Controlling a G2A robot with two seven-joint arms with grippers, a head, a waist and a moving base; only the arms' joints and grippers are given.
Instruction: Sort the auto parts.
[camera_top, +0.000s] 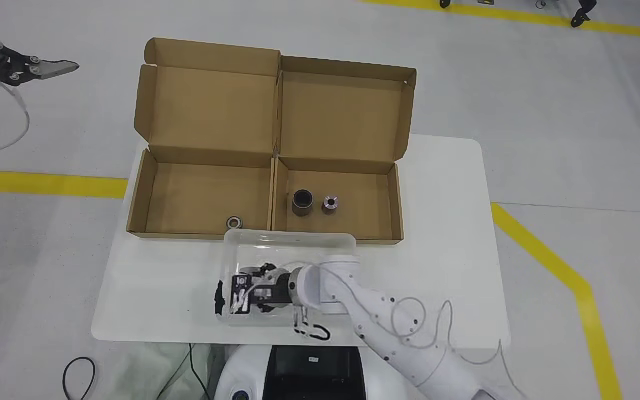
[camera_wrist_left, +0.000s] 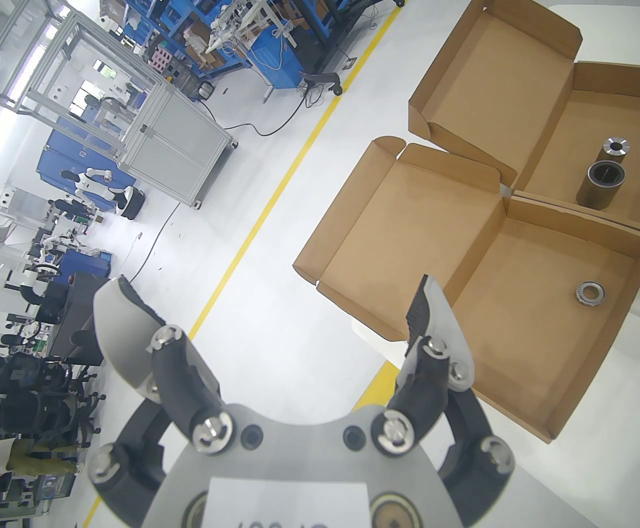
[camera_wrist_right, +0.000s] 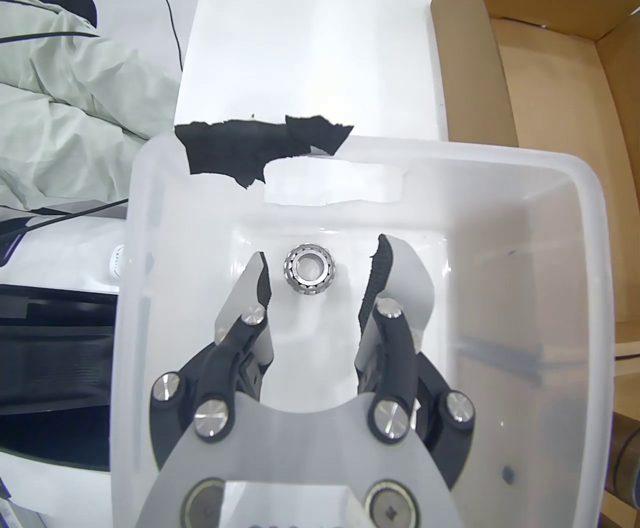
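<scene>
Two fingers of the right gripper (camera_wrist_right: 322, 252) were found spread moderately wide with nothing held, still above the clear bin (camera_wrist_right: 590, 215). A small roller bearing (camera_wrist_right: 310, 270) was seen on the bin floor well below the fingertips, roughly centred between them, bore facing the wrist camera, near the bin wall with the handle cutout. No contact was visible.

Step in hand was judged to be the pick of that bearing. To be done well:
- The gripper should be lowered into the bin so the pads straddle the outer ring, not just its near edge.
- Closing should be kept centred so the part is not shoved sideways.
- Rollers looked exposed and rounded, so slip was considered likely and a square, firm squeeze would be wanted.
- Wall clearance should be watched on the lift.

Outward: the bin was set at the near side of the table (camera_top: 450, 250), just in front of two open cardboard boxes. A matching bearing (camera_top: 234, 221) was lying in the left box (camera_top: 180, 195), so that was taken as the likely drop spot. A dark sleeve (camera_top: 302, 201) and a silver bushing (camera_top: 331, 204) were standing in the right box (camera_top: 365, 215).

The left gripper (camera_wrist_left: 274, 285) was held wide open and empty, well off to the side over the floor.
</scene>
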